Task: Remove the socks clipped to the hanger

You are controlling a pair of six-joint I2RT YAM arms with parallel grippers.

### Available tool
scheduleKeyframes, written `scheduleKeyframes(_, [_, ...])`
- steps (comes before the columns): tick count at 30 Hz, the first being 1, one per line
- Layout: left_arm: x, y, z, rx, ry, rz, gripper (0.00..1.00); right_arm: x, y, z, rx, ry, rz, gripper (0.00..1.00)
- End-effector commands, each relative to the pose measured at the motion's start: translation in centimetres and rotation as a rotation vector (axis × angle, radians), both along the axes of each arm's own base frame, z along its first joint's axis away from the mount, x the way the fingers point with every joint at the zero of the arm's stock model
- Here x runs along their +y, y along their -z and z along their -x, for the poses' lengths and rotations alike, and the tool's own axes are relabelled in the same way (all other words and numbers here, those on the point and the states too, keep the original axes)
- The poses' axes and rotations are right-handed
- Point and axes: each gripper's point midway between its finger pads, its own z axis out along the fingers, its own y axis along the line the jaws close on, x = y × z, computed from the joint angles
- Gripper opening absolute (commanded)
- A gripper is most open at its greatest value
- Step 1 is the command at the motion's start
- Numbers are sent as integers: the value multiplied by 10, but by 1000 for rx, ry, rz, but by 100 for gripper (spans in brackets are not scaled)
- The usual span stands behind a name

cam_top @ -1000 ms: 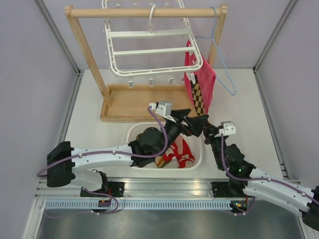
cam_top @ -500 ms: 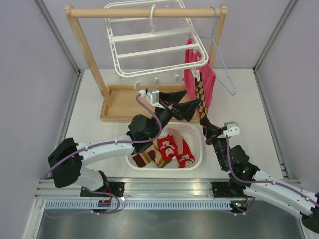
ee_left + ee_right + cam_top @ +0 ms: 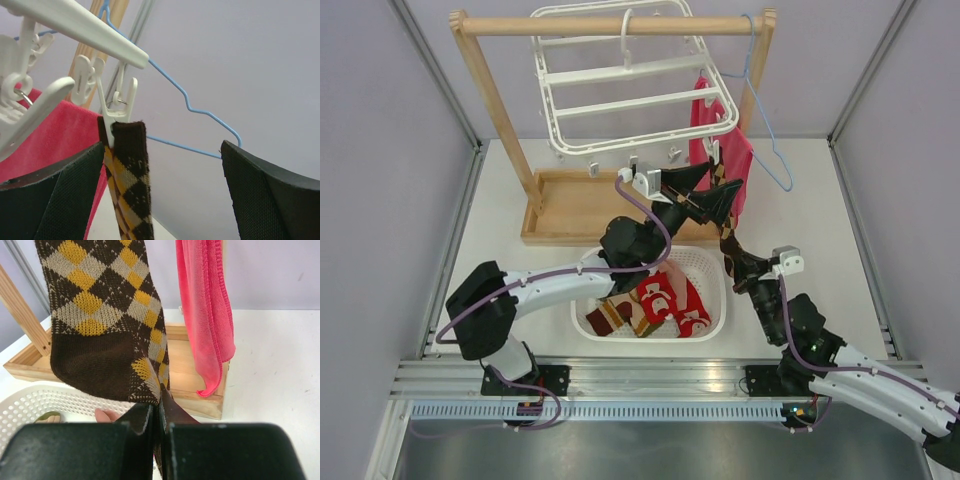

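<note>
Only one argyle sock [image 3: 105, 315] hangs from the hanger [image 3: 620, 72], a white plastic frame hooked over the wooden rack [image 3: 495, 110] along the far edge of the surface. The sock is knitted in brown with yellow and cream diamonds and has a plain brown cuff and toe. A small white clip [image 3: 117, 107] at the frame's right corner pinches its cuff, just beside the pink cloth [image 3: 205, 315] and the blue wire hanger [image 3: 200, 110].

The left end effector [image 3: 710, 188] is spread wide and holds nothing, with one finger on either side of the clip and cuff. The right end effector [image 3: 157, 412] is closed tight on the sock's lower edge.

The sock looks light, limp and stretchy, so a pull from the toe would probably lengthen the knit and swing the freely hanging frame before the clip lets go. The better hold is likely the cuff right under the clip, or the clip's own wings, squeezed to release it.

Other socks [image 3: 665, 300], red-and-white and striped, lie in the white basket [image 3: 724, 300] by the near edge.
</note>
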Motion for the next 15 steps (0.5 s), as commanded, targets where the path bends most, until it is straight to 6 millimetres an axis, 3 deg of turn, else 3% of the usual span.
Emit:
scheduleKeyframes(1, [8,-34,-12,-85,-114,40,100,4,-18,4,-27,-36,-54,1])
scheduleKeyframes(5, [0,-33,-25,-114,-183,2,100,5,-20,6,-31,-53,-61,1])
scheduleKeyframes(15, [14,-50,-38,-142,-311,37,99,3,-26,11,-50,-73,-83,1])
